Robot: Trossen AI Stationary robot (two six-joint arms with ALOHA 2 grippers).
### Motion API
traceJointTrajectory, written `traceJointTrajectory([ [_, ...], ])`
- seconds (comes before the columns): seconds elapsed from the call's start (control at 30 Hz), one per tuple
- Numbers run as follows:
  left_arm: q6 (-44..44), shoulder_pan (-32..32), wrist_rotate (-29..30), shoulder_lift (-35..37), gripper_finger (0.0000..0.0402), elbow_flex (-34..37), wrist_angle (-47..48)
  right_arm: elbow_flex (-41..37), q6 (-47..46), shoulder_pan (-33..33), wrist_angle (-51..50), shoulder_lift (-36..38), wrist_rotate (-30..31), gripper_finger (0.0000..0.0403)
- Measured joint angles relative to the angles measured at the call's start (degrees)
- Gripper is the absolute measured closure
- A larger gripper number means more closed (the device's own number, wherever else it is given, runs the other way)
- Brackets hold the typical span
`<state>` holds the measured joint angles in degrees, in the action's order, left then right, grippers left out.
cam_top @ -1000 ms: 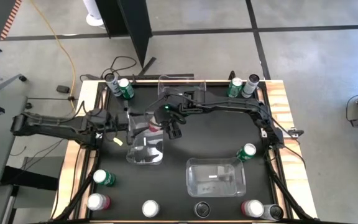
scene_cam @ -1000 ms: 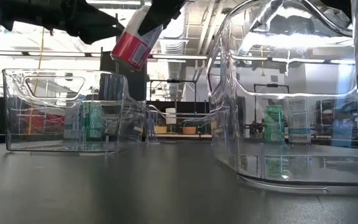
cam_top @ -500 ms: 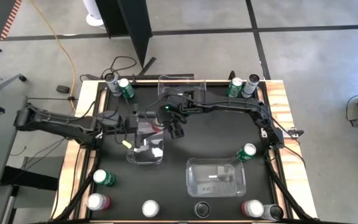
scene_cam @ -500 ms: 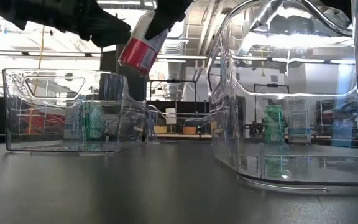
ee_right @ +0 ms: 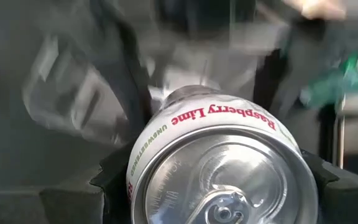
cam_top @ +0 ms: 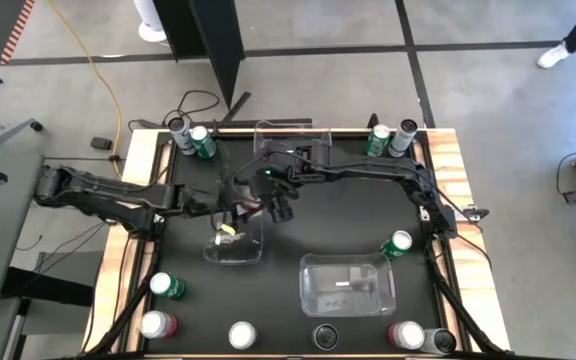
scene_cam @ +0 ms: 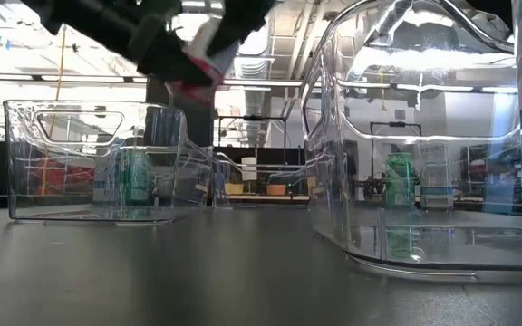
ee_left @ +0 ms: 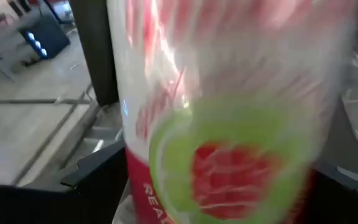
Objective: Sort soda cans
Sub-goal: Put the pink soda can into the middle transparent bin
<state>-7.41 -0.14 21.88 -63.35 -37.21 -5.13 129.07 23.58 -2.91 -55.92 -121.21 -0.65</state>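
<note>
A red-pink soda can [ee_right: 219, 165] with a silver top is held in the air over a clear bin [cam_top: 236, 243] at the table's middle left. It also shows tilted in the low view [scene_cam: 198, 74]. My right gripper [ee_right: 216, 186] is shut on it, reaching in from the right [cam_top: 276, 205]. My left gripper [cam_top: 230, 212] has come in from the left and is open. Its fingers [ee_left: 95, 177] stand on either side of the can's body [ee_left: 229, 124]. My right gripper pinches the can's side wall just below the top rim [ee_right: 138, 177] between its two fingers. The can's top faces back along the fingers. The can is lifted clear and tilted, bottom end lower, toward the left arm. My left gripper: I cannot tell whether its fingers touch the can.
Two more clear bins stand at the near middle [cam_top: 348, 285] and the far middle [cam_top: 283, 138]. Green and grey cans stand at the far left [cam_top: 200, 142] and far right [cam_top: 379, 140]. A green can [cam_top: 396, 243] is at the right. Several cans line the near edge [cam_top: 241, 335].
My left gripper has moved toward the table's right edge, up to the red-pink can, and now stands around its body. The can has stayed in the right gripper, over the bin, and has shifted only a little.
</note>
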Motion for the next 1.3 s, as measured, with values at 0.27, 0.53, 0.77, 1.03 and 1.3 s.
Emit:
traceJointTrajectory([
  [0.27,0.8,0.8,-1.0,-3.0,0.0046,-0.1,-3.7,-0.1,0.6,0.2,0.3,0.0,-1.4,0.0105],
  [0.53,-0.5,0.8,-1.0,-3.4,0.0056,-1.1,-6.9,-0.1,-0.6,0.2,-0.3,0.1,-1.4,0.0105],
  [0.77,-0.2,0.8,-0.8,-3.4,0.0125,-1.5,-7.1,0.0,-1.0,0.2,-0.6,0.1,-1.3,0.0105],
  [1.03,-0.1,0.8,-0.9,-3.4,0.0125,-1.5,-6.9,0.0,-1.7,0.2,-0.5,0.1,-1.8,0.0086],
  [1.3,0.7,0.8,0.7,-2.3,0.0125,1.5,-10.4,-0.2,-1.2,0.1,0.5,0.1,-2.2,0.0023],
])
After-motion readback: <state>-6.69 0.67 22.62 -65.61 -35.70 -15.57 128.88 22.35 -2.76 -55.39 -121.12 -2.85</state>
